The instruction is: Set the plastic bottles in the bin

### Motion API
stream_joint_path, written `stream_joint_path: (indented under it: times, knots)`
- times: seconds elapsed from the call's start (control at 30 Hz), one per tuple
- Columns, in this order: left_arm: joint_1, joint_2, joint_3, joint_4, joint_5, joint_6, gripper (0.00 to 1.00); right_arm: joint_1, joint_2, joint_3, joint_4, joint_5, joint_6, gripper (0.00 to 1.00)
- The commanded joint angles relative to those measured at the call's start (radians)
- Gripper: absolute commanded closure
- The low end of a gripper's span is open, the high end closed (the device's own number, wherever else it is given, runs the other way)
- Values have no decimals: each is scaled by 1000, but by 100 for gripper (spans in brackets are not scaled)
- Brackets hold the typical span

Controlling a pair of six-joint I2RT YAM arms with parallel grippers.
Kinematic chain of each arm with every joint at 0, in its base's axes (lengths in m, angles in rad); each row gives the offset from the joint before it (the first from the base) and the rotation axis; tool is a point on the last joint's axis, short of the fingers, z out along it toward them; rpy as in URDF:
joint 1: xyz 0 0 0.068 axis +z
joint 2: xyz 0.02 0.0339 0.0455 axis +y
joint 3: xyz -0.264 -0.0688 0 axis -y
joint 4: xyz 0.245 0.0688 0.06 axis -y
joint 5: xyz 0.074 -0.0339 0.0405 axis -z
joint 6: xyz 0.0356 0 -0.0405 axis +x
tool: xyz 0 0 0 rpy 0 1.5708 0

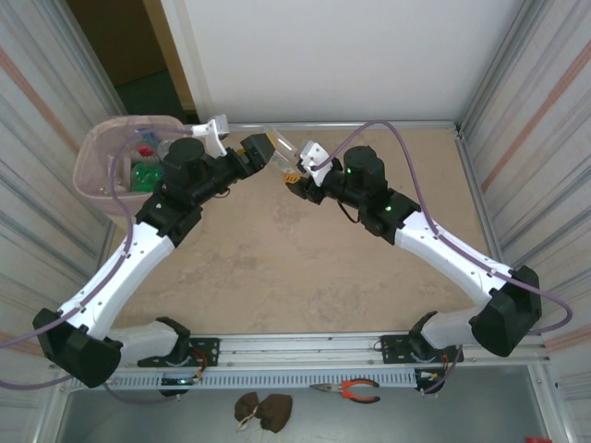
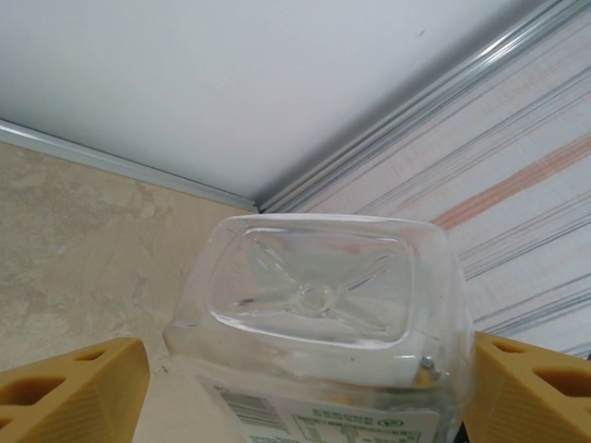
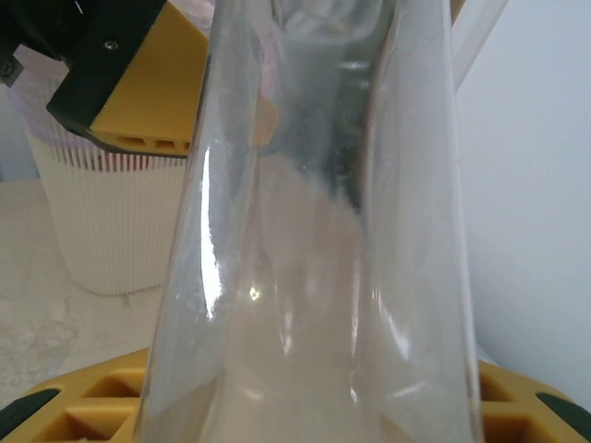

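bare tan table [image 1: 305,268] wide open near side, right gripper [image 1: 290,173] clamped on clear bottle [image 1: 279,146] narrow end, left gripper [image 1: 263,152] fingers flank its base, grip unclear, bin [image 1: 90,171] in far-left corner against side wall, green bottles [image 1: 144,175] inside, back rail [image 1: 388,124] just behind

A clear, square-based plastic bottle [image 1: 280,150] is held in the air near the table's [image 1: 277,268] far edge. Green bottles [image 1: 143,175] lie inside the pale-pink translucent bin [image 1: 92,152] at the far-left corner.
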Motion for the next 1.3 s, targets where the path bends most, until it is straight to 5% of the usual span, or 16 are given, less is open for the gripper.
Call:
stream_joint_path:
  times: [0.0,0.23,0.57,0.83,1.1,1.27]
  knots:
    - [2,-6,4,27,-27,-3,17,9,-35,-3,48,-46,12,61]
    - [0,10,0,84,7,-23,31,10,-29,-6,48,-55,21,61]
    - [-1,45,5,96,36,-35,27,10,-29,-10,55,-62,22,61]
    - [-1,43,-2,97,31,-17,42,11,-32,-15,57,-60,22,61]
    - [3,-3,62,-31,-46,121,45,11,-71,-33,30,-34,33,23]
    - [33,-32,135,-155,-72,235,45,17,-135,-69,1,-36,49,17]
